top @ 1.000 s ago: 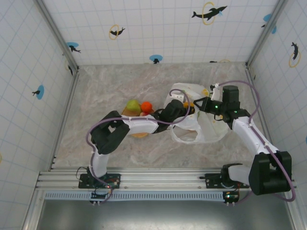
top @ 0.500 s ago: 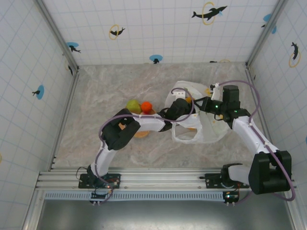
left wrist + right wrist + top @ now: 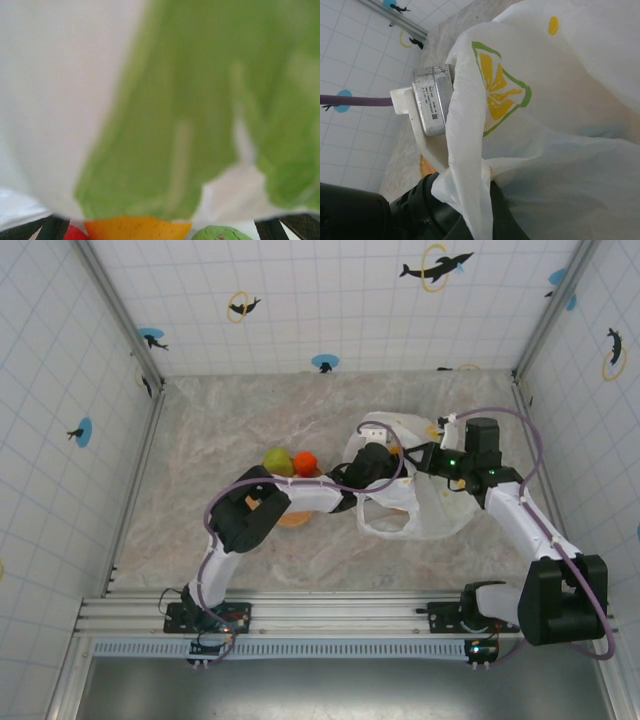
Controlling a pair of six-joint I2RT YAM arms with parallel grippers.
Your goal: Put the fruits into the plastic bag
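Left wrist view: the left gripper (image 3: 159, 233) was seen inside the plastic bag (image 3: 60, 100), fingers (image 3: 30, 231) spread wide, nothing held. An orange fruit (image 3: 137, 227), a red fruit (image 3: 75, 234) and a green fruit (image 3: 220, 233) were seen at its tips. From above, the bag's rim was pinched by the closed right gripper (image 3: 419, 458). Two round fruits, one yellow-green fruit (image 3: 277, 460) and one red-orange fruit (image 3: 305, 462), were seen outside, left of the bag, nearer the left arm (image 3: 300, 500).
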